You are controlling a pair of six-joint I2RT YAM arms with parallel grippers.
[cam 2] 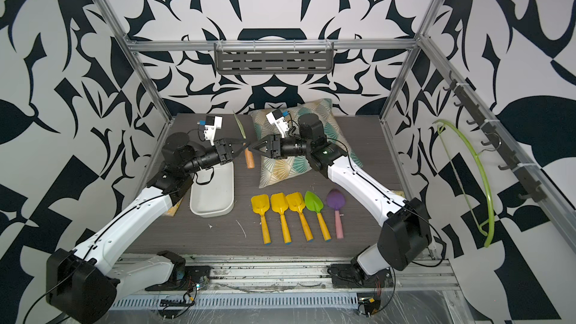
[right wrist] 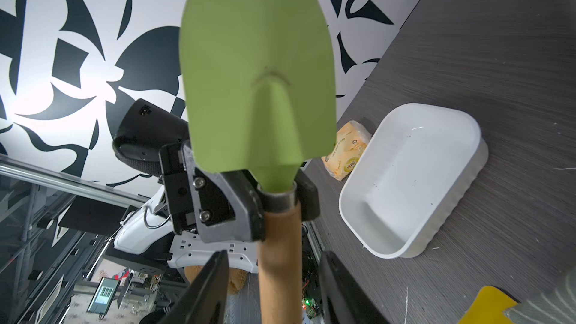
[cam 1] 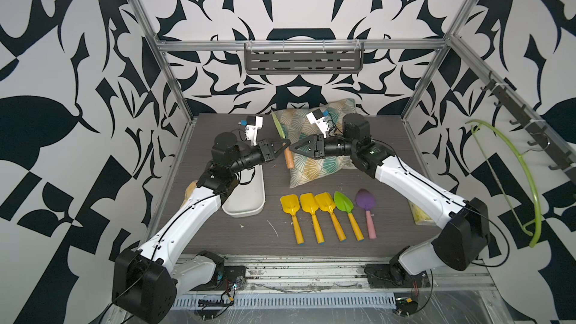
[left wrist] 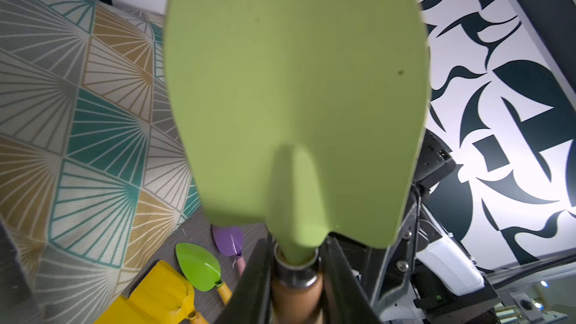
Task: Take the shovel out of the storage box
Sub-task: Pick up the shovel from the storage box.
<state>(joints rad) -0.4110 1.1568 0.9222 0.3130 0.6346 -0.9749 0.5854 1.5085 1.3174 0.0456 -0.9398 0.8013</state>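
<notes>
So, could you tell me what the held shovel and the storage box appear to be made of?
The shovel: matte pale-green blade, probably painted metal or plastic; shiny metal collar; handle looks like wood, tan and matte. The storage box: likely glossy white plastic, with highlights on smooth moulded walls.

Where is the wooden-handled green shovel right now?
Both top views show the shovel in the air beside the pillow, just past the far end of the storage box; the left gripper is shut on its neck, the right gripper open around its handle.
</notes>
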